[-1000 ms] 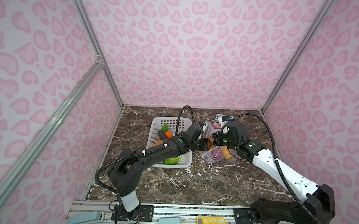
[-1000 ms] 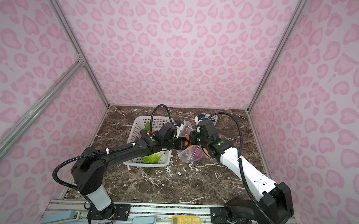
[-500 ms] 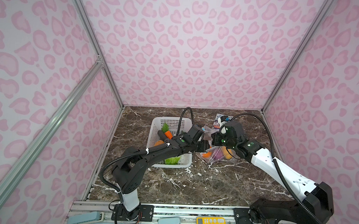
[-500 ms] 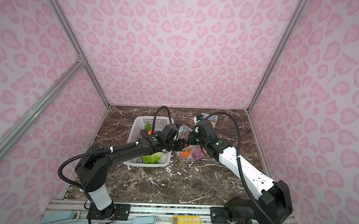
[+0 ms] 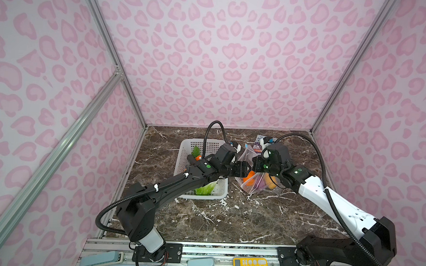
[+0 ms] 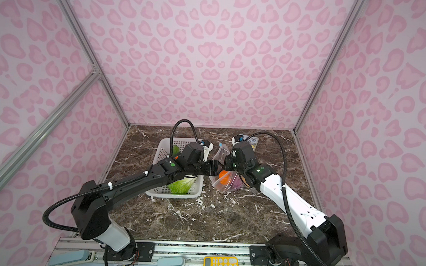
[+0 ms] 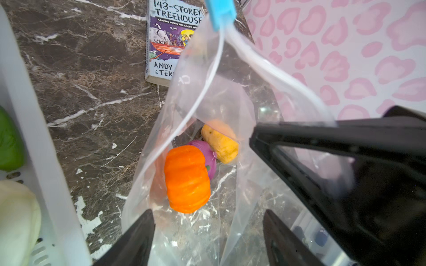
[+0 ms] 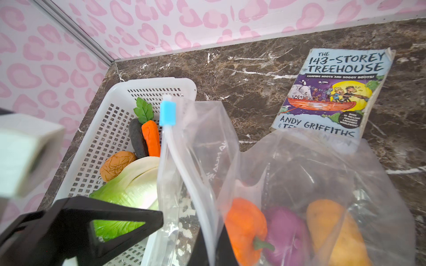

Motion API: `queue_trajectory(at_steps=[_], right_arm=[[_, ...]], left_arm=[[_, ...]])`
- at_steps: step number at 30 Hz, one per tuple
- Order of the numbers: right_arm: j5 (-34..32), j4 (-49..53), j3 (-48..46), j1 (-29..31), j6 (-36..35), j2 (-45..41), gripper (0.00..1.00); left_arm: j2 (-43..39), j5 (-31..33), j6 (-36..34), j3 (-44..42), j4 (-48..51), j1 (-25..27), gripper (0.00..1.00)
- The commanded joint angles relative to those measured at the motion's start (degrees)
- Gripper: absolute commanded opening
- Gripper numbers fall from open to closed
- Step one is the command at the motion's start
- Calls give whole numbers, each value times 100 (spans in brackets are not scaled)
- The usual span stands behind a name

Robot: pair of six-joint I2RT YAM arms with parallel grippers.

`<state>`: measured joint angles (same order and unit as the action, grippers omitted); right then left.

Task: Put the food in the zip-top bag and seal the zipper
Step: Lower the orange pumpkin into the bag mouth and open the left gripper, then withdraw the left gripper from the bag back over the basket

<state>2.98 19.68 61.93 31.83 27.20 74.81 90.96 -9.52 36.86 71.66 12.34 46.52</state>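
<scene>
- The left gripper (image 7: 207,216) is positioned above the mouth of the zip-top bag (image 7: 230,96). Its jaws are spread wide and nothing is held between them.
- The right gripper (image 8: 212,251) is clamped on the bag's rim, by which the mouth is held up and open.
- An orange pumpkin (image 7: 186,178), a purple onion (image 7: 208,159) and a yellow-orange potato (image 7: 220,142) are seen lying together at the bottom of the bag.
- The zipper (image 8: 168,147) is unsealed. Its blue slider tab (image 8: 167,114) stands at the raised end.
- A cabbage (image 8: 129,186), a carrot (image 8: 151,138), a brown potato (image 8: 117,168) and a dark elongated piece (image 8: 137,138) are contained in the white perforated basket (image 8: 103,138), just beside the bag.
- A paperback book (image 8: 334,92) is laid flat on the marble tabletop (image 5: 228,220) behind the bag.
</scene>
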Motion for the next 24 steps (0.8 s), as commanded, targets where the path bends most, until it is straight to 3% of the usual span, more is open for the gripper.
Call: queue_trajectory(at_steps=[1, 8, 13, 24], right_arm=[[-149, 5, -4, -48, -10, -10, 0], [-101, -104, 21, -92, 58, -44, 0], [-70, -122, 29, -98, 74, -61, 0], [-53, -125, -32, -116, 61, 1, 0]], left_arm=[[-294, -85, 59, -167, -102, -70, 76], [-748, 220, 110, -544, -203, -551, 77], [-823, 548, -71, -650, -109, -1178, 78], [124, 1071, -128, -451, 67, -2350, 79]])
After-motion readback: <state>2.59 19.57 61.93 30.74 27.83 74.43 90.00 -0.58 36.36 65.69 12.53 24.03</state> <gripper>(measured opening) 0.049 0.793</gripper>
